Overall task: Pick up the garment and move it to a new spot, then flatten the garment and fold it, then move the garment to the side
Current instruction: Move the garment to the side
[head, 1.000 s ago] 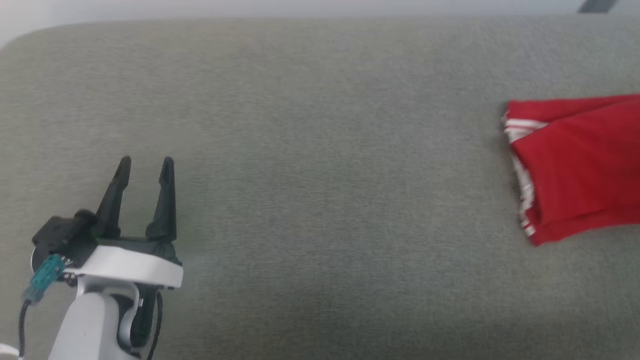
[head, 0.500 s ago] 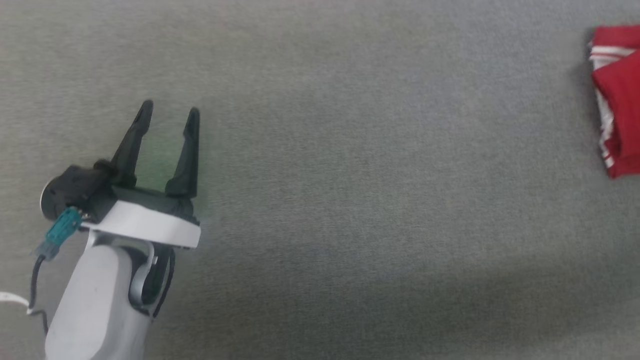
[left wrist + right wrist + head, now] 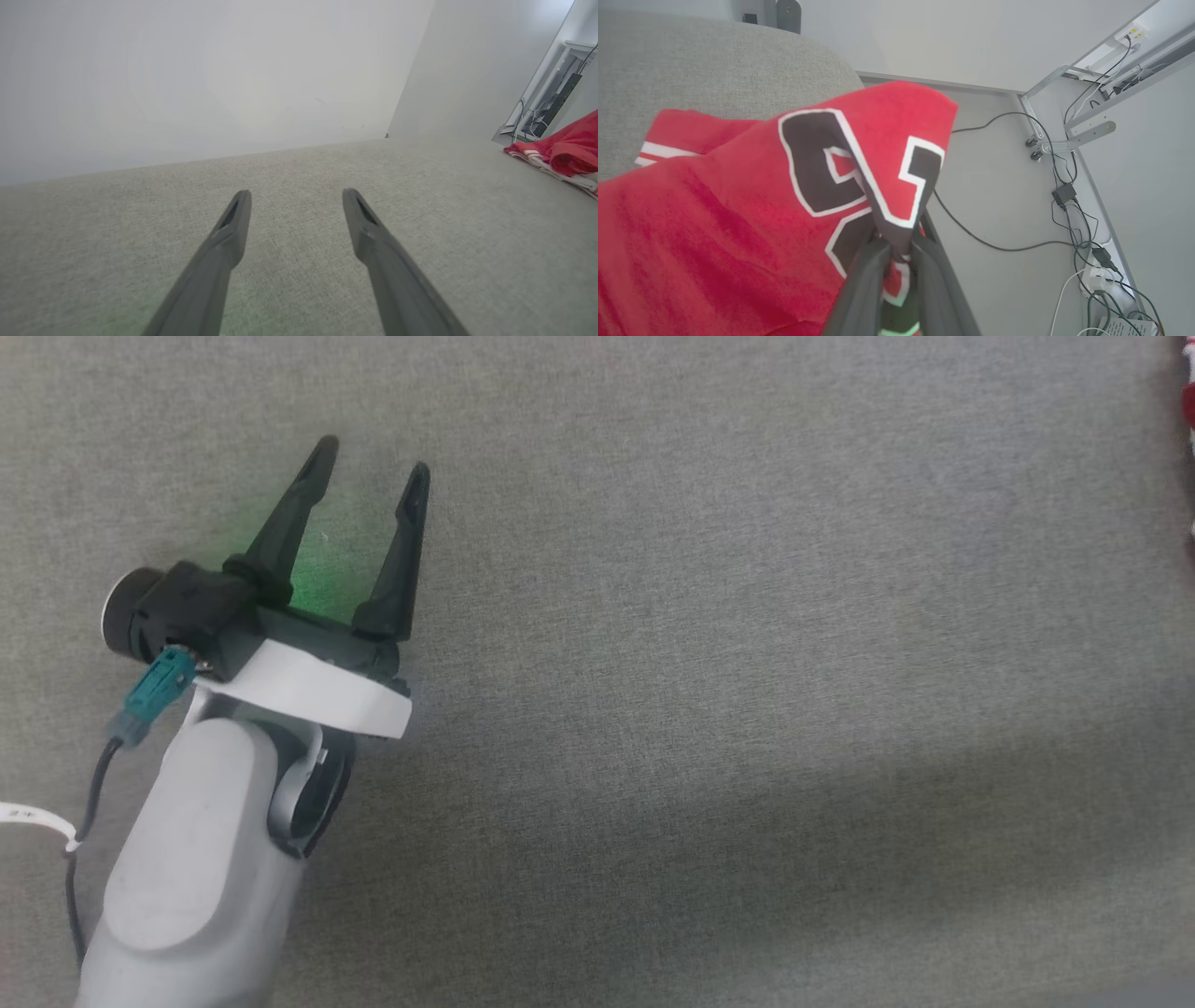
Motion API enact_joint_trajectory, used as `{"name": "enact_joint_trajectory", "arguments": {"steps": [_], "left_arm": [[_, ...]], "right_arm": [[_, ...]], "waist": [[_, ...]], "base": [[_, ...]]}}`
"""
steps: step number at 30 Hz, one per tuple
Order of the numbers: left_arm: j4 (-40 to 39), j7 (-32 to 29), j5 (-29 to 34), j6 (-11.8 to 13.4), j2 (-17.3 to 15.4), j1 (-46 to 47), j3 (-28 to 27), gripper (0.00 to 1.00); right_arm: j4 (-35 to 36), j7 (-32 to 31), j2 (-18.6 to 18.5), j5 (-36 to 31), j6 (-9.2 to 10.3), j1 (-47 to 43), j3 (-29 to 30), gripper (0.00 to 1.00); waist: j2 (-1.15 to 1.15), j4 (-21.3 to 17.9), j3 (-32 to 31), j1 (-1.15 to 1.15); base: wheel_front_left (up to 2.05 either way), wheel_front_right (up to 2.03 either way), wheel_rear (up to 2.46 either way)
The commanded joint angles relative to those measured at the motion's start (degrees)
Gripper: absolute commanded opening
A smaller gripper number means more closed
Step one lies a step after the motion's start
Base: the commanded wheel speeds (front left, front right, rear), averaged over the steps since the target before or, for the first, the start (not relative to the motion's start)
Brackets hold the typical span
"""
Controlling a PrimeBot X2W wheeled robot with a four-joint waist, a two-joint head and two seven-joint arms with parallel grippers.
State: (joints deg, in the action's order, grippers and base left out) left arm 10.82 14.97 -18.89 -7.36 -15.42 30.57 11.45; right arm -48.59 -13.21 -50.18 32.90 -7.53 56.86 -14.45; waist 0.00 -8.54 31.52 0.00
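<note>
Right pincer point(image 3: 900, 243) first: its two dark fingers are clamped narrow on a pinch of the garment point(image 3: 738, 210). The bite lands right on the dark, white-edged numeral. The red cloth rises to a peak above the fingers and drapes away from the grip, so the pincer is carrying part of the weight and the rest trails down. A small pinch like that looks meant for dragging or lifting the whole bundle, not for smoothing it.

Out from there, the jersey sits near the rounded corner of the grey fabric bench point(image 3: 691, 60). Beyond that corner is the floor, with its cables point(image 3: 994, 233). That placement fits the "move it to the side" part of the job. I can't tell from here how neat the fold is.

Over to the left pincer point(image 3: 372, 457): fingers spread wide, nothing between them, with a green glow on the cloth-covered top below. It hangs low over bare bench, well apart from the garment point(image 3: 567, 149), which from the left wrist lies far off to the right. It reads as parked clear, leaving the right arm to carry alone.
</note>
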Motion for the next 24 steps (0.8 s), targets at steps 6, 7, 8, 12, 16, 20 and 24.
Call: {"name": "enact_joint_trajectory", "arguments": {"steps": [6,7,8,12,16,20,24], "left_arm": [[0.5,0.3,0.3,-0.1,0.0,3.2,1.8,1.00],[0.6,0.3,0.4,-0.1,0.0,3.4,2.0,1.00],[0.8,0.3,0.3,-0.1,0.1,3.7,2.2,1.00],[0.8,0.3,0.3,-0.1,0.3,4.1,2.0,1.00],[0.6,0.3,0.0,-0.1,0.2,3.6,1.3,1.00],[0.3,0.3,-0.2,-0.1,0.3,2.7,0.4,1.00],[-0.1,0.3,-0.4,-0.1,0.3,1.9,-0.4,1.00]], "right_arm": [[-6.4,3.6,2.8,-1.6,0.08,3.8,-1.7,0.00],[-7.5,3.9,3.2,-1.7,0.08,4.1,-2.1,0.00],[-8.4,4.3,3.4,-1.9,0.08,4.5,-2.4,0.00],[-11.5,5.5,4.2,-1.8,0.08,6.0,-3.8,0.17],[-14.1,6.5,4.5,-1.2,0.08,7.6,-4.7,0.87],[-16.2,7.3,4.3,-1.3,0.08,9.1,-5.4,1.00],[-17.0,8.8,4.4,-0.1,0.08,10.1,-5.9,1.00]], "waist": [[0.00,1.3,2.3,0.00],[0.00,1.5,2.4,0.00],[0.00,1.8,2.6,0.00],[0.00,2.8,2.8,0.00],[0.00,3.3,2.6,0.00],[0.00,3.5,1.7,0.00],[0.00,3.5,0.3,0.00]], "base": [[0.00,0.00,0.00],[0.00,0.00,0.00],[0.00,0.00,0.00],[0.00,0.00,0.00],[0.00,0.00,0.00],[0.00,0.00,0.00],[0.00,0.00,0.00]]}}
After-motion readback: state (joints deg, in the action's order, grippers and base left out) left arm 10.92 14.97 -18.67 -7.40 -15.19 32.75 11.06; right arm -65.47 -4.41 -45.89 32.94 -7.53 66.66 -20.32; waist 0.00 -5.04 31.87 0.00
